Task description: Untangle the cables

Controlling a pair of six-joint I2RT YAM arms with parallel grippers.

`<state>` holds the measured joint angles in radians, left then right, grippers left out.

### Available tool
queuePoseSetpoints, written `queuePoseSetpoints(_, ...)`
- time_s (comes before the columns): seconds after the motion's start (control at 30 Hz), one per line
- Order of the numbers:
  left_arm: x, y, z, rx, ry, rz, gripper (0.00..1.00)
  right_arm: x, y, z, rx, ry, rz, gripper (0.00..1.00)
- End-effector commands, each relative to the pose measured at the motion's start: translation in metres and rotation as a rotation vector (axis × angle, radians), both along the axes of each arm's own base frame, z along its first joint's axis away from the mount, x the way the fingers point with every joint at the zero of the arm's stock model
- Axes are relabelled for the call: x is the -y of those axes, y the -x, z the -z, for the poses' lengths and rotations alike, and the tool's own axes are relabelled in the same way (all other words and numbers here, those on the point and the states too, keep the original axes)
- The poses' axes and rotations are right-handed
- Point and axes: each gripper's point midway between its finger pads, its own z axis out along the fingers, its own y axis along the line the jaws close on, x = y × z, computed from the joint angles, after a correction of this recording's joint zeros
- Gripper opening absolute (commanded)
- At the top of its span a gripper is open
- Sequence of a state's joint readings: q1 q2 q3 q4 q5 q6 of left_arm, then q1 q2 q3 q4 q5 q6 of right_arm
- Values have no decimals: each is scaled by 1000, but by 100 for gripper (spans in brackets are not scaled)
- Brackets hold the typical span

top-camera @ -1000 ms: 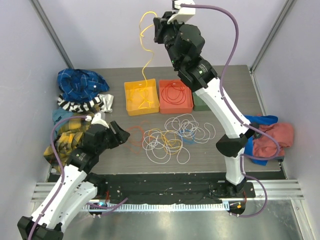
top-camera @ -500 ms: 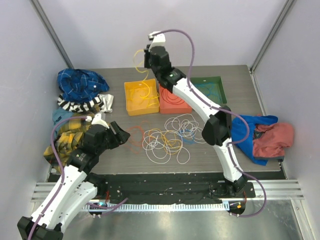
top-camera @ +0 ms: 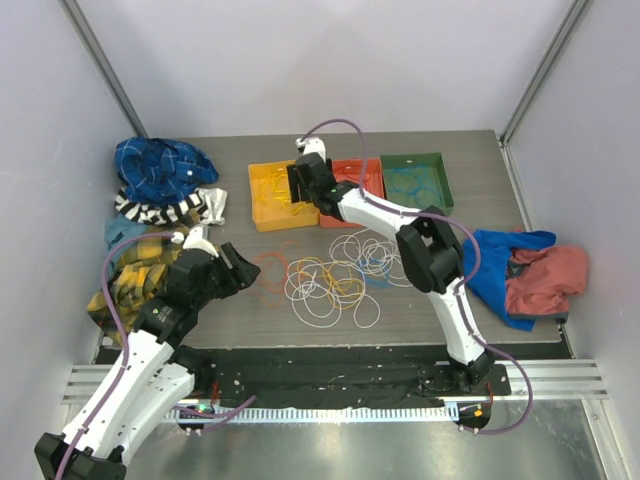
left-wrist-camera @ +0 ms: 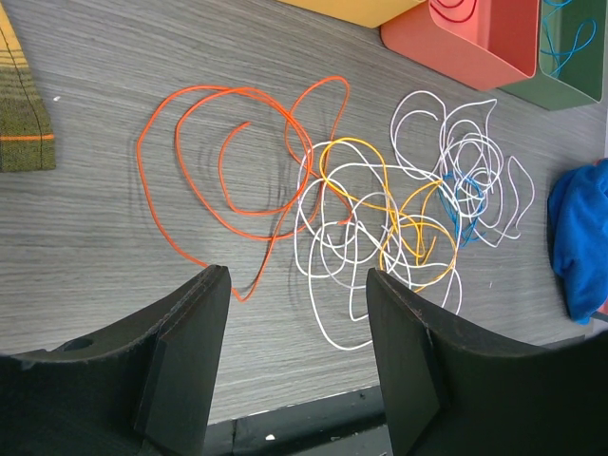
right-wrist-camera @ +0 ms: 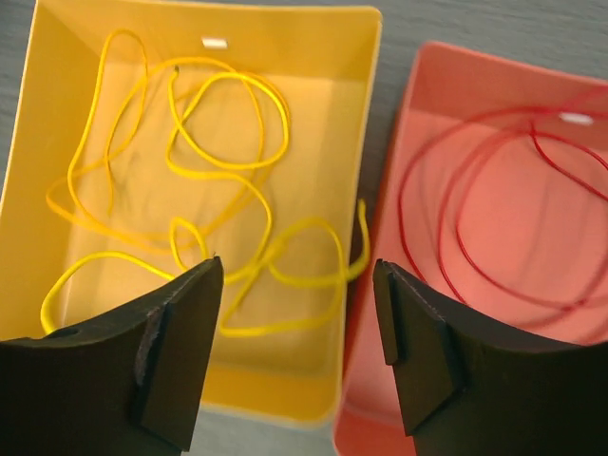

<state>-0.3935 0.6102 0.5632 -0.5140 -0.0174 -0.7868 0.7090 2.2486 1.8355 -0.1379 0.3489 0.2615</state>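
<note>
The cables are thin wire loops in a few colours. Many lie in a messy pile point(left-wrist-camera: 380, 218) on the grey table point(left-wrist-camera: 95, 247). White cables point(left-wrist-camera: 332, 237) make up most of it, with a yellow one point(left-wrist-camera: 418, 237) and a small blue one point(left-wrist-camera: 461, 214) mixed in. An orange cable point(left-wrist-camera: 237, 152) lies on the left side of the pile and only crosses the white ones at its right end.

Some cables are sorted. A yellow cable point(right-wrist-camera: 214, 174) sits in the yellow bin point(right-wrist-camera: 304, 43), with one loop hanging over the edge next to the red bin point(right-wrist-camera: 475, 71). A red cable point(right-wrist-camera: 456, 218) is in the red bin, and a blue cable point(left-wrist-camera: 570, 47) is in the green bin point(top-camera: 415, 156).

The right gripper point(right-wrist-camera: 296, 269) hangs over the yellow bin with its fingers wide apart and nothing between them. The left gripper point(left-wrist-camera: 296, 280) hovers over the table near the orange cable, also wide and empty.

These cables look very light, bendy and a bit springy. They will likely slip out of a loose pinch, and pulling one may drag the others along. The best place to grab is probably a bit of wire that lies alone, like the far left loop of the orange cable. A slow, high lift should let it slide free.
</note>
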Motion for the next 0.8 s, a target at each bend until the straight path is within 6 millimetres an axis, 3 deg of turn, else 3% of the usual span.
queuePoseSetpoints(0.0,1,-3,-13,35,18,-8,64,20,31,-204,345,-281,71,73)
queuePoseSetpoints(0.03,1,-3,-13,37,19,-6,64,19,44,-219,369,-300,63,74)
queuePoseSetpoints(0.07,1,-3,-14,40,20,-6,64,23,54,-218,366,-290,61,74)
queuePoseSetpoints(0.13,1,-4,-17,49,21,-7,64,34,83,-248,394,-304,60,74)
queuePoseSetpoints(0.2,1,-4,-17,51,19,-9,64,44,104,-232,344,-262,52,74)
queuePoseSetpoints(0.23,0,-4,-17,55,17,-9,64,51,120,-244,343,-306,48,74)
queuePoseSetpoints(0.3,1,-5,-15,55,19,-8,64,59,138,-207,263,-257,32,72)
queuePoseSetpoints(0.33,1,-5,-15,53,22,-8,64,61,152,-208,252,-275,15,72)
queuePoseSetpoints(0.37,1,-5,-13,47,21,-9,64,65,161,-178,207,-226,9,72)
queuePoseSetpoints(0.43,3,-5,-14,47,25,-4,63,79,180,-140,151,-143,7,67)
queuePoseSetpoints(0.5,3,-5,-13,43,23,0,64,83,195,-116,110,-109,-2,63)
queuePoseSetpoints(0.57,3,-5,-11,40,19,1,64,92,210,-87,58,-100,-7,51)
queuePoseSetpoints(0.63,3,-5,-9,36,17,0,64,95,215,-74,40,-108,-3,42)
queuePoseSetpoints(0.67,3,-5,-8,33,16,-2,64,97,218,-61,19,-100,-6,41)
queuePoseSetpoints(0.77,3,-6,-5,23,11,0,64,96,220,-49,5,-108,-7,40)
